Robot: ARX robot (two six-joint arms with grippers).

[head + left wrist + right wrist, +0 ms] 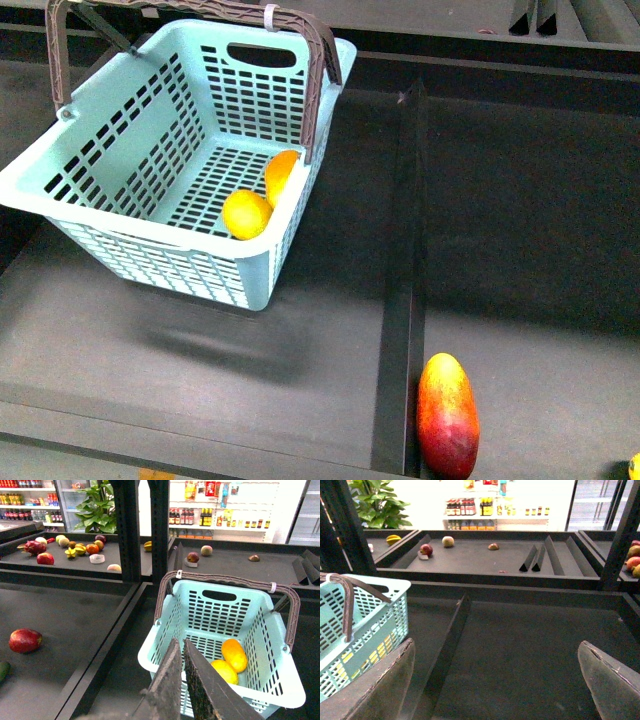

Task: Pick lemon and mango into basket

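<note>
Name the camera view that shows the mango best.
The left wrist view: the mango lies fully exposed on the basket floor beside the lemon. In the front view the basket's wall cuts off its lower part. In the right wrist view it cannot be made out.

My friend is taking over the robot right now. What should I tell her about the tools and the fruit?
Left tool: shut, holding nothing, hovering by the basket.
Right tool: wide open, empty, over bare shelf beside the basket.
Lemon and mango both lie inside the basket, touching each other.
Done: both fruits are in.
Left: nothing to pick, it seems. The red-and-orange fruit on the shelf is not part of the job.
</note>
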